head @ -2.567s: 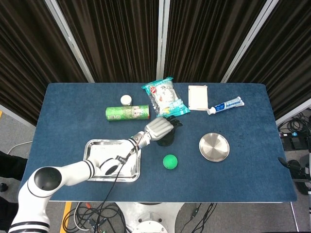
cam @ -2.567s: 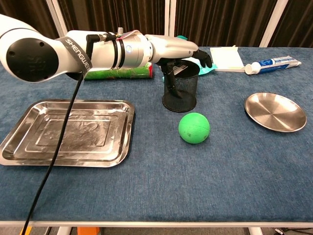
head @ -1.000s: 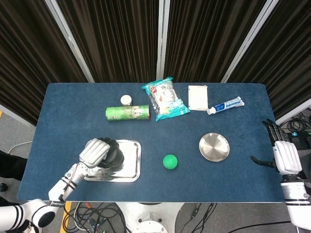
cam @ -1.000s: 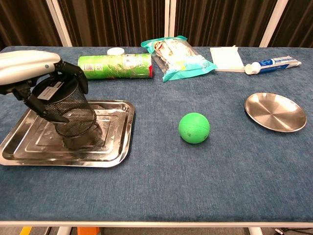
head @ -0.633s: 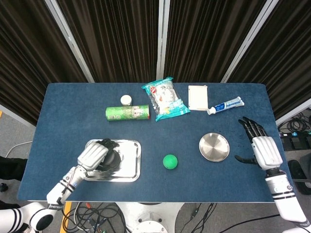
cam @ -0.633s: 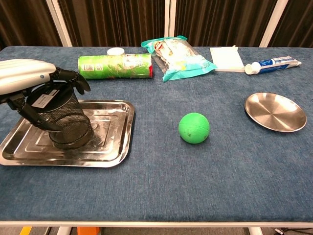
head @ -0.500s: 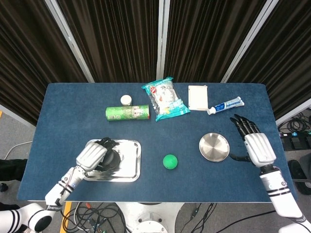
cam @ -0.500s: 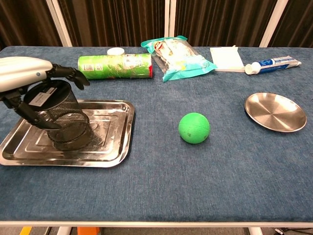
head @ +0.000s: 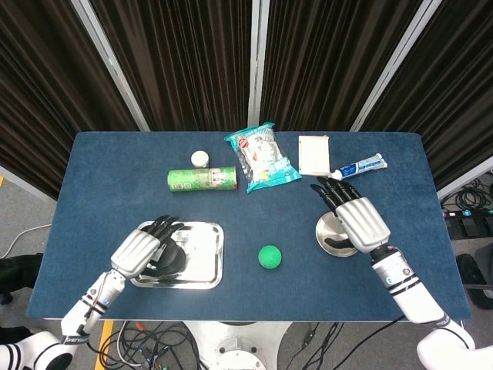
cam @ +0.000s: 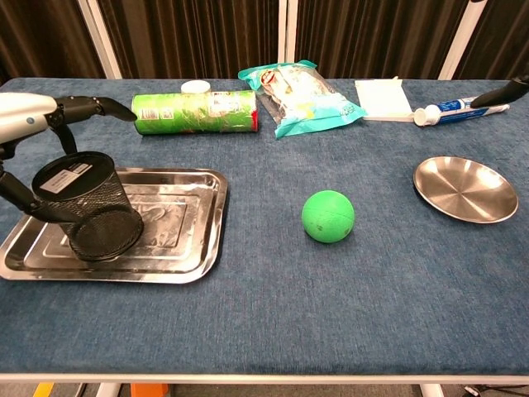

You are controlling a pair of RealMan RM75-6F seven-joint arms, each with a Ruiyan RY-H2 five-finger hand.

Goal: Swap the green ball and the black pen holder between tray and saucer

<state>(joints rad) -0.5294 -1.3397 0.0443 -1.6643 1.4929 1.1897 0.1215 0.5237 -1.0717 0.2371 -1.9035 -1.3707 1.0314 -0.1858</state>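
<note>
The black pen holder (cam: 85, 207) is seen standing upright in the steel tray (cam: 183, 248), toward its left end. The left hand (head: 137, 252) is positioned above it with fingers spread apart; nothing is held, and in the chest view the fingers (cam: 83, 107) are seen still around the holder. The green ball (cam: 327, 216) is found on the blue cloth between tray and saucer (cam: 465, 190), touching neither. The right hand (head: 358, 220) is spread wide and flat above the saucer, partly covering it in the head view; nothing is gripped. Along the far edge a green can (head: 202, 179), a snack bag (head: 262, 156) and a toothpaste tube (head: 359, 166) are noted.
</note>
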